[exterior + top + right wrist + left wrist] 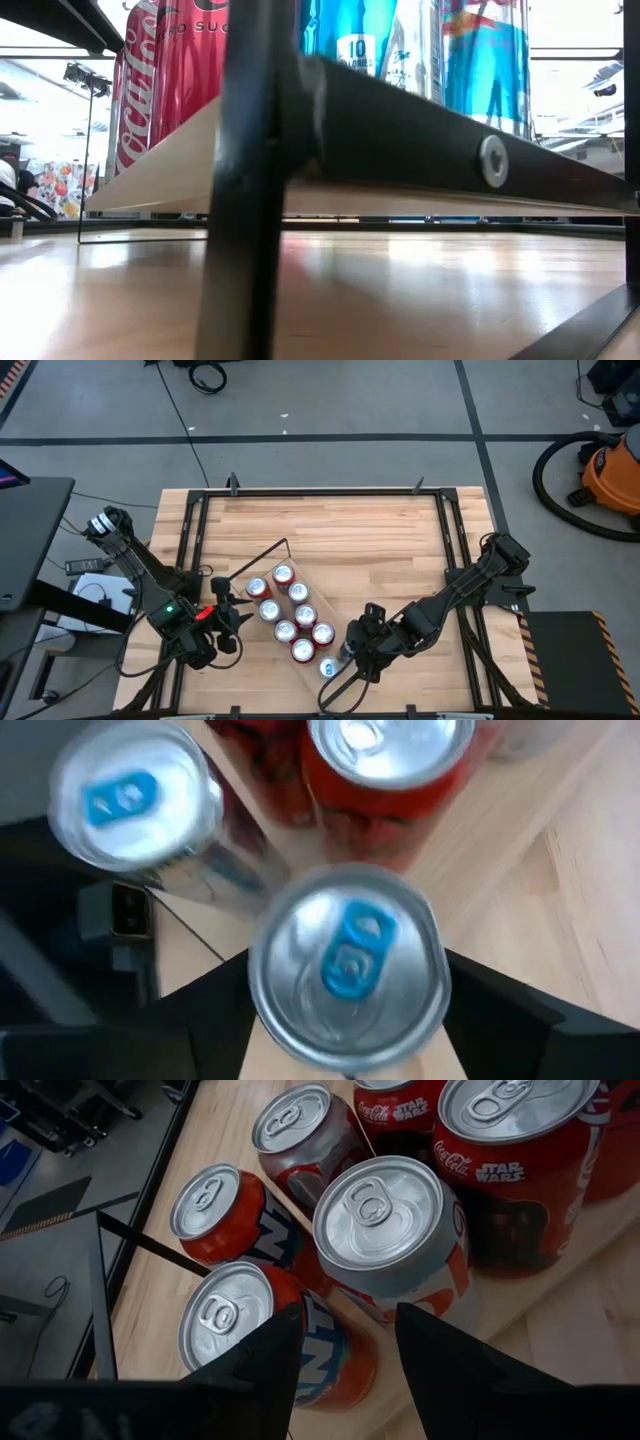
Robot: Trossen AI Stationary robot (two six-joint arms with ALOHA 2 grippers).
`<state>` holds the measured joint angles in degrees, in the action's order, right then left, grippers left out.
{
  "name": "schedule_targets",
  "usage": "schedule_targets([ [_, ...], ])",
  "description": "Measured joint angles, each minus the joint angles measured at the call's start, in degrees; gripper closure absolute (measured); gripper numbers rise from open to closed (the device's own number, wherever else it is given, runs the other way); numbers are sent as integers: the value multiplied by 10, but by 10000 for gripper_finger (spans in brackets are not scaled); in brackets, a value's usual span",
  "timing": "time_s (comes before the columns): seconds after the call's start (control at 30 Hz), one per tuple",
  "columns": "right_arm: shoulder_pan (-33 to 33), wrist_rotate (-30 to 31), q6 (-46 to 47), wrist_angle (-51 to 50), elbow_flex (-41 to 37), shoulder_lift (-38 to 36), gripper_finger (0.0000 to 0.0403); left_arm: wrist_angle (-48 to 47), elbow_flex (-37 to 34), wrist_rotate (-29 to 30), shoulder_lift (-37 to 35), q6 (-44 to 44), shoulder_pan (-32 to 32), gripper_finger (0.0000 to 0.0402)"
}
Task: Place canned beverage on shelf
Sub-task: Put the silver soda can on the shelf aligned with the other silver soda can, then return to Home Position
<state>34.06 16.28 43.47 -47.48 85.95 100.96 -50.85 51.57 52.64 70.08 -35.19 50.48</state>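
a robot's right gripper (347,656) stands over a blue-tabbed can (348,968) at the near end of the shelf (309,675), a dark finger on either side of it, as the task of putting a canned drink on the shelf appears close to its end. the can stands upright on or just at the shelf's near end, but whether the fingers are clamped on it or have begun to let go cannot be told. it is set beside another blue-tabbed can (128,802), presumably to fill the last open spot in the rows.

the left gripper (232,622) waits at the shelf's left side with fingers partly open and nothing between them, facing the orange cans (222,1202) on that side, seemingly kept back so the right arm has room.

counted from above: eight cans (283,574) stand in two rows along the plank, plus the two blue-tabbed ones at the near end, though that end is partly hidden by the right gripper. two arms, one shelf, which sits at a slant across the table (380,530).
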Motion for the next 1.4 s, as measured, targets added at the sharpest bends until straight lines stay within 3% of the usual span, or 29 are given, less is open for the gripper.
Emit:
schedule_targets([
  [0.23,-6,-7,0,-5,1,2,78,0,0,0,0,-1,0,230],
  [0.6,-10,-9,-2,-62,79,2,74,2,13,0,0,2,31,230],
  [0.9,-14,48,-80,-88,134,-8,74,-2,47,5,-2,25,95,230],
  [1.13,-53,81,-161,-69,125,-69,74,0,47,100,-66,28,182,230],
  [1.4,-125,17,-251,6,35,-165,78,-15,40,158,-172,56,215,230],
])
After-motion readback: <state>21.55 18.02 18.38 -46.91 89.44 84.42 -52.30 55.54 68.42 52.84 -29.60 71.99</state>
